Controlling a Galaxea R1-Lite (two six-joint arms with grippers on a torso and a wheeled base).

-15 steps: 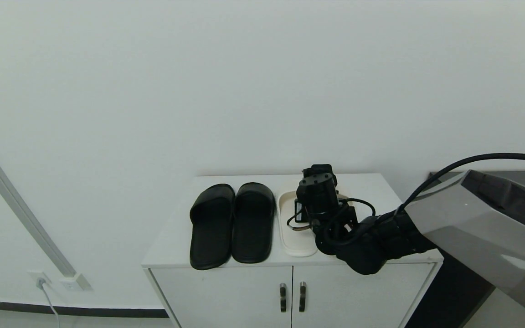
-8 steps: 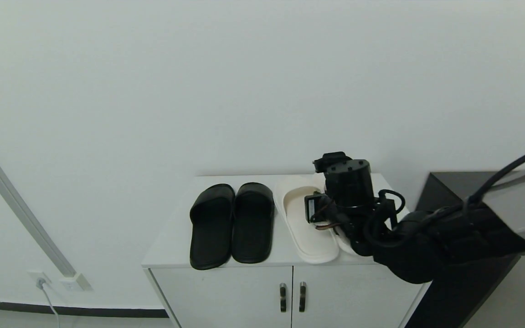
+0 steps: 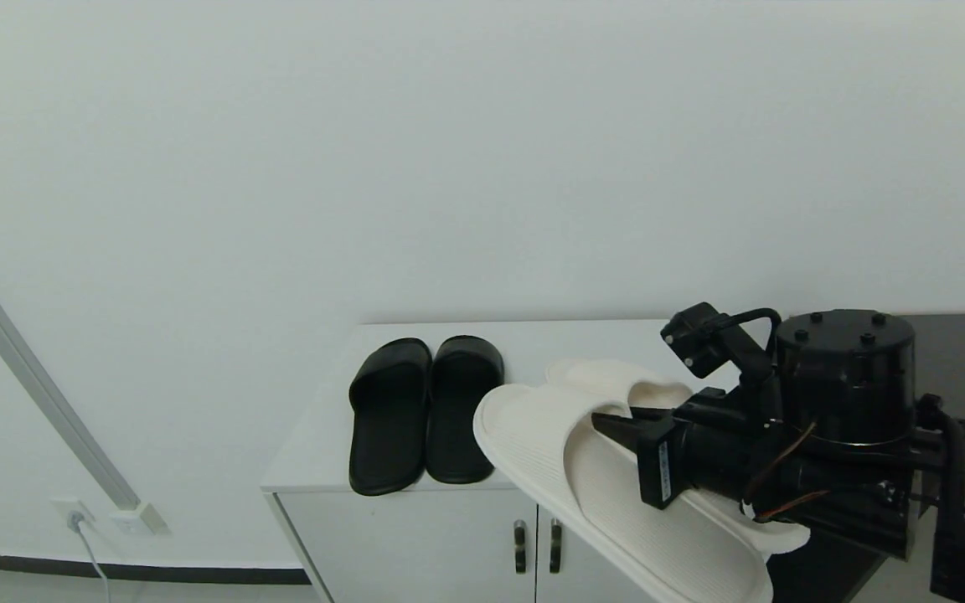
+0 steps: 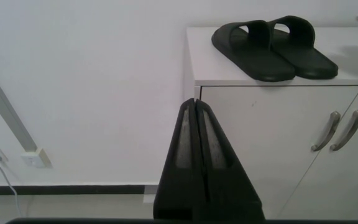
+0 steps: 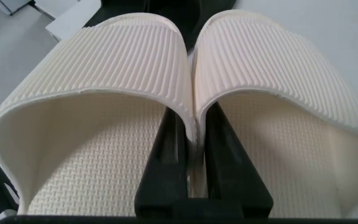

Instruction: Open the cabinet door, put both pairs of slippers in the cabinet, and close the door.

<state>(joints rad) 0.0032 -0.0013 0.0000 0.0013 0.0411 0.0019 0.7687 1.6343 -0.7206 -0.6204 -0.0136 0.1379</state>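
Clamps white slippers [image 3: 549,435] in right gripper [image 3: 621,425], in air at near right of cabinet [image 3: 399,536]. Holds left gripper [image 4: 196,109] pressed together, low left of cabinet. Shows black slippers [image 3: 424,410] on top, doors closed.

A pair of black rubber slide slippers [image 3: 425,410] lay side by side, soles down, on the left of the white two-door cabinet [image 3: 315,456], heels at its front edge. Both doors [image 3: 415,544] were shut. A pair of cream ribbed foam slippers [image 3: 549,444] hung tilted in the air, their adjoining straps pinched by the right gripper [image 3: 612,425].
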